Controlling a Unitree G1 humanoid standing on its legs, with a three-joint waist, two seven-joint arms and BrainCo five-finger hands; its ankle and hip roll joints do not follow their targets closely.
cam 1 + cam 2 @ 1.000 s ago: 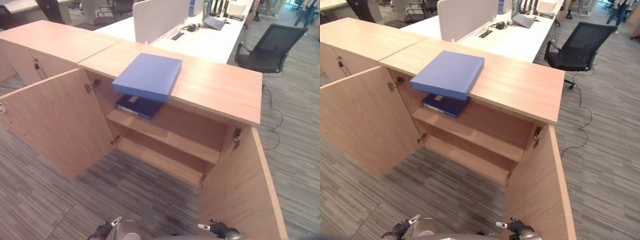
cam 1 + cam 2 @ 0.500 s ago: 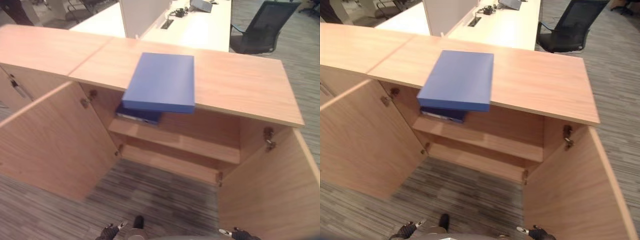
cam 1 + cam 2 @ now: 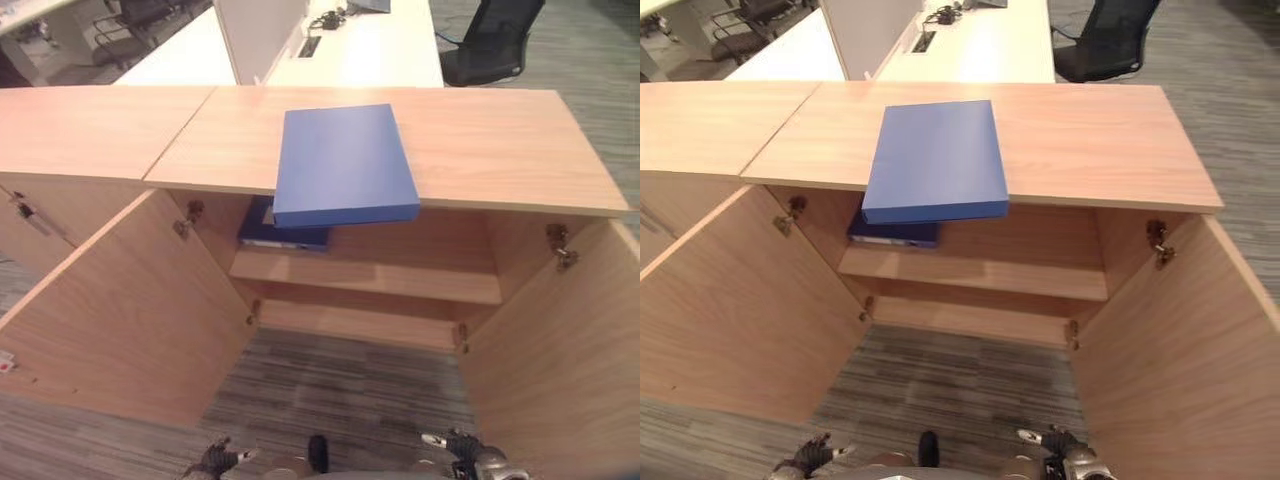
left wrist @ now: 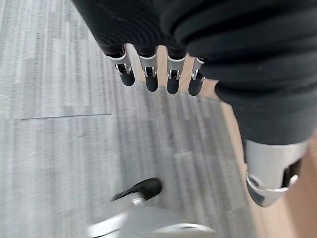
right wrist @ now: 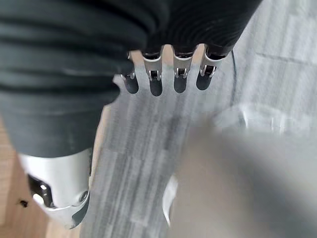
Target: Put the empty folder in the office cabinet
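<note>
A flat blue folder (image 3: 343,163) lies on top of the wooden office cabinet (image 3: 500,145), its near end jutting out over the open front. Inside, a darker blue folder (image 3: 283,233) lies on the upper shelf (image 3: 400,280). Both cabinet doors stand wide open. My left hand (image 3: 213,460) and right hand (image 3: 462,449) hang low at the bottom of the eye views, far below the folder. In the wrist views the left fingers (image 4: 148,74) and right fingers (image 5: 178,74) are straight and hold nothing.
The left door (image 3: 120,320) and right door (image 3: 560,360) flank a strip of grey carpet (image 3: 340,380). Behind the cabinet are a white desk (image 3: 350,50) with a partition and a black office chair (image 3: 490,40). Another cabinet (image 3: 80,120) adjoins on the left.
The camera has swung so the cabinet now shows square-on and nearer. The blue folder lies in the same place on the cabinet top. Both hands stay low and empty.
</note>
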